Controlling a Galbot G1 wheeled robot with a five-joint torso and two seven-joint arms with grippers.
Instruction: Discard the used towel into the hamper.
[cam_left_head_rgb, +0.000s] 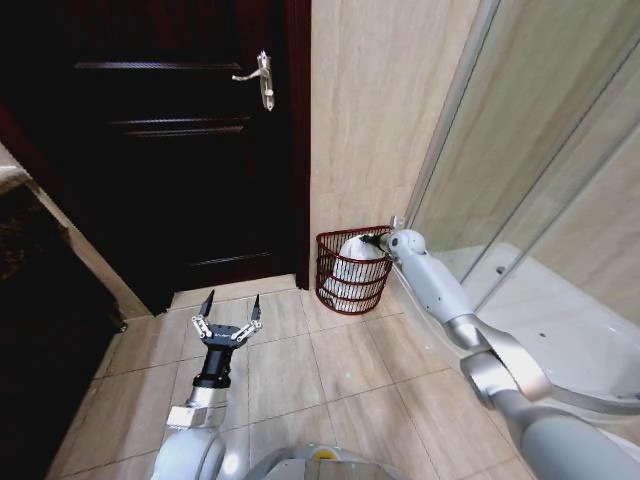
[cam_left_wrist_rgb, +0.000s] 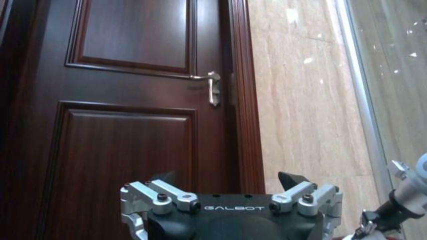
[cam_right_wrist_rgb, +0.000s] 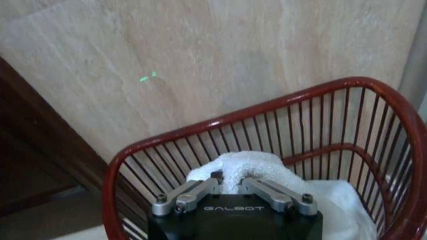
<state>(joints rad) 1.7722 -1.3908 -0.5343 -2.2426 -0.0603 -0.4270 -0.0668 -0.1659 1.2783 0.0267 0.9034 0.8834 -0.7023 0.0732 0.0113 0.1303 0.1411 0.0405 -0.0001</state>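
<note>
The hamper (cam_left_head_rgb: 350, 296) is a small red wire basket standing on the floor tiles against the beige wall, beside the shower glass. The white towel (cam_left_head_rgb: 357, 262) bulges up inside it. My right gripper (cam_left_head_rgb: 373, 240) reaches over the rim from the right and sits at the towel's top. In the right wrist view the right gripper (cam_right_wrist_rgb: 228, 181) has its fingers drawn together into the towel (cam_right_wrist_rgb: 267, 162), within the hamper's rim (cam_right_wrist_rgb: 200, 127). My left gripper (cam_left_head_rgb: 229, 311) hangs open over the floor near the door, holding nothing; the left wrist view shows that gripper (cam_left_wrist_rgb: 227, 181) facing the door.
A dark wooden door (cam_left_head_rgb: 180, 150) with a silver lever handle (cam_left_head_rgb: 262, 80) stands left of the hamper. The glass shower screen (cam_left_head_rgb: 520, 150) and white shower tray (cam_left_head_rgb: 570, 340) lie to the right. Beige floor tiles (cam_left_head_rgb: 300, 360) spread in front. A dark cabinet edge (cam_left_head_rgb: 40, 260) is at the left.
</note>
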